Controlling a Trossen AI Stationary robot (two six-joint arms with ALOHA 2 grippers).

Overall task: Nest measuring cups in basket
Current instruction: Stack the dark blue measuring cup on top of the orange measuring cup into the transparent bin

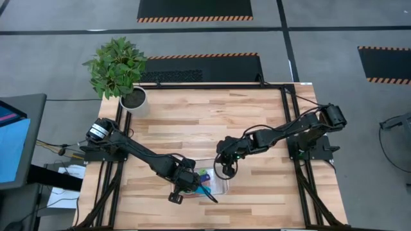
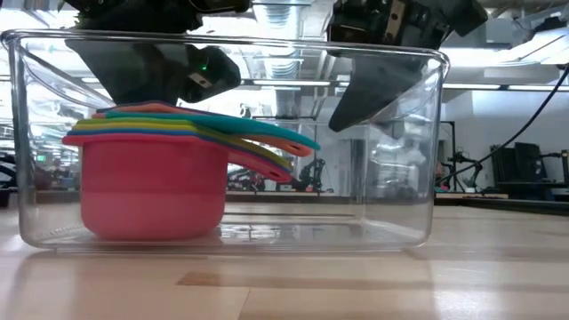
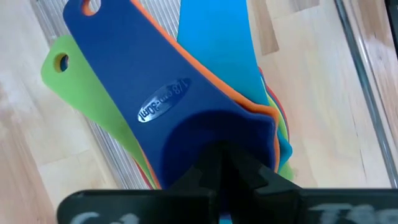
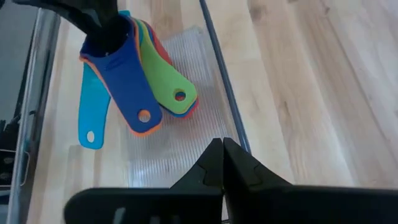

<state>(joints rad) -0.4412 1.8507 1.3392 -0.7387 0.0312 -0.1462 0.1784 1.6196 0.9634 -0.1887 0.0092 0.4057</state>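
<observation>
— So where did your measuring cups (image 2: 151, 191) stand?

— Nested in one stack inside the basket (image 2: 404, 160), red at the bottom, dark blue cup (image 3: 168, 118) on top, handles fanned out. Your left gripper (image 3: 230, 168) was shut, pressing into that top cup; your right gripper (image 4: 222, 163) hovered shut and empty near the basket's wall.

— And your step?

— Seating the last cup, I'd judge. Next you needed to lift the left clear without dragging the stack.

The left gripper's fingers (image 3: 227, 165) hide the dark blue cup's (image 3: 186, 118) bowl; lower cups show handles and edges.
</observation>
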